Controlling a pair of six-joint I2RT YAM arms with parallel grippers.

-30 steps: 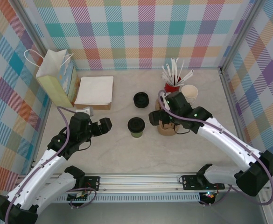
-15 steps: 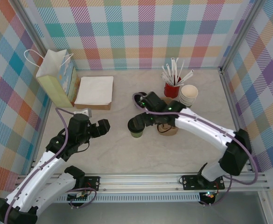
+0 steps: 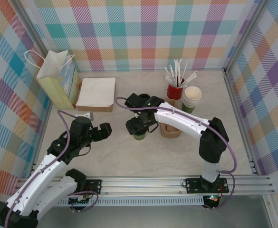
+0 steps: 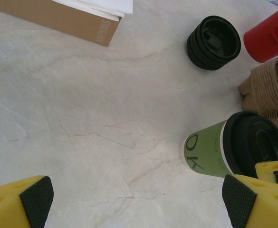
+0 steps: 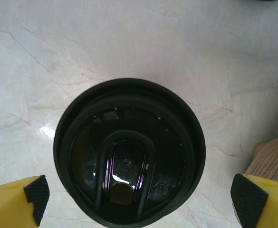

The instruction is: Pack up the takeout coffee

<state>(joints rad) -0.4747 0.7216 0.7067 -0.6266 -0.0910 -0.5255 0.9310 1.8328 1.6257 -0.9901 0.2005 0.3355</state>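
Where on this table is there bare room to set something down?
Bare table runs along the near edge, in front of the green cup. Also free: the back strip between the box of white sheets and red straw cup. Crowded: centre-right, around the cup, lid stack and carrier.

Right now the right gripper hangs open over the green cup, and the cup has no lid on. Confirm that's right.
Wrong on the lid. The green cup has its black lid on; the right wrist view shows it from above. The rest stands: the right gripper hangs open over the cup.
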